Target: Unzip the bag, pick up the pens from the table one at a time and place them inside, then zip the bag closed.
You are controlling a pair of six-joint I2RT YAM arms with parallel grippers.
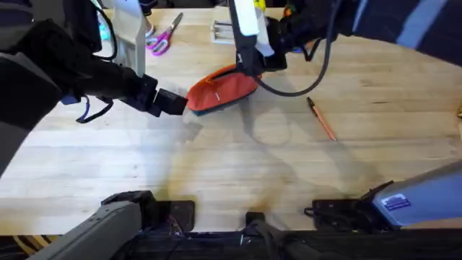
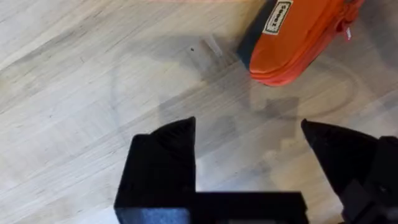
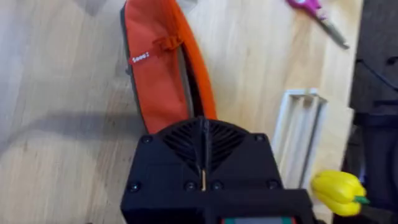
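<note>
The orange-red bag (image 1: 220, 88) lies on the table (image 1: 216, 166) at the back middle, and a dark slit runs along its zipper line (image 3: 191, 87). My right gripper (image 1: 249, 68) is shut at the bag's right end (image 3: 158, 81); its closed fingertips (image 3: 204, 124) hide what they pinch. My left gripper (image 1: 180, 103) hovers open just off the bag's left end (image 2: 298, 37), with nothing between its fingers (image 2: 180, 134). One thin orange pen (image 1: 322, 120) lies on the wood to the right of the bag.
Pink-handled scissors (image 1: 162, 40) lie behind the bag on the left. A white frame (image 1: 222, 30) sits behind it, and a yellow object (image 3: 339, 190) lies close to that frame. A black cable (image 1: 303, 87) loops beside the right arm. Bare wood spans the front.
</note>
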